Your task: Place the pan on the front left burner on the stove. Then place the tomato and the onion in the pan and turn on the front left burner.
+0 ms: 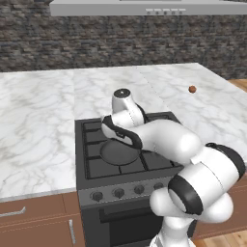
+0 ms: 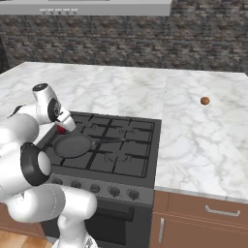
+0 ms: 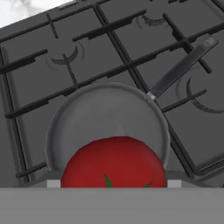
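Note:
The dark grey pan point(image 3: 105, 109) sits on the front left burner point(image 1: 92, 165) of the stove point(image 2: 138, 145), its thin handle point(image 3: 181, 65) pointing toward the right burners. My gripper point(image 2: 61, 128) hangs just above the pan's left side, shut on the glossy red tomato point(image 3: 114, 164), which fills the space between the fingers in the hand view. A sliver of the tomato point(image 2: 60, 129) shows red under the hand in the right base view. The small brown onion point(image 2: 205, 100) lies on the marble counter well right of the stove, also visible as the onion point(image 1: 192, 89) in the left base view.
A row of round knobs point(image 2: 114, 191) runs along the stove front above the oven door. Marble counter point(image 1: 38, 125) spreads on both sides of the stove. A range hood point(image 1: 144, 7) hangs above against the stone wall. Wooden drawers point(image 2: 213, 213) lie below the counter.

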Tool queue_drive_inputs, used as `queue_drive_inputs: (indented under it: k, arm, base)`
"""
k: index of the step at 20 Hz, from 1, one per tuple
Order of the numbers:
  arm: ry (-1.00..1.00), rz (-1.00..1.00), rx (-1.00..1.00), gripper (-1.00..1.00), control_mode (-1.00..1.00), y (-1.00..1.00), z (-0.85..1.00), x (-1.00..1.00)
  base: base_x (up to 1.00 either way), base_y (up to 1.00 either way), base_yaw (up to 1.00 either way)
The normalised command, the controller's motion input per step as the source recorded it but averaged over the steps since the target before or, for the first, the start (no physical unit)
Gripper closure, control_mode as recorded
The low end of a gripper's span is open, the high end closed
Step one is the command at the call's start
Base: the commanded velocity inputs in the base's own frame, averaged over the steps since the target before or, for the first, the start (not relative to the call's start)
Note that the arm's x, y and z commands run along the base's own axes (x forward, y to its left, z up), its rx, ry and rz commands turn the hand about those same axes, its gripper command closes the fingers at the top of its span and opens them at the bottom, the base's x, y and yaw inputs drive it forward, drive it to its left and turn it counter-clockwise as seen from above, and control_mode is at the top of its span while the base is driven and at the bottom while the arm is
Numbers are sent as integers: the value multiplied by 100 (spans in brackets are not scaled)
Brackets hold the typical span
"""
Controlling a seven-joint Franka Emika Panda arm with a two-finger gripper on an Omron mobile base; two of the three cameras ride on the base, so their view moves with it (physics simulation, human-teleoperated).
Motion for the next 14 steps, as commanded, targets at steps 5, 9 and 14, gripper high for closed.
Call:
queue_drive_inputs:
  k: [5,9,14]
  arm:
    - [7,5,-1,100,-100,6,-18,22]
    - [5,4,-2,100,-100,4,-21,13]
    - [6,4,-1,100,-100,0,-22,13]
  base:
    - [0,0,0]
    - [0,0,0]
    - [0,0,0]
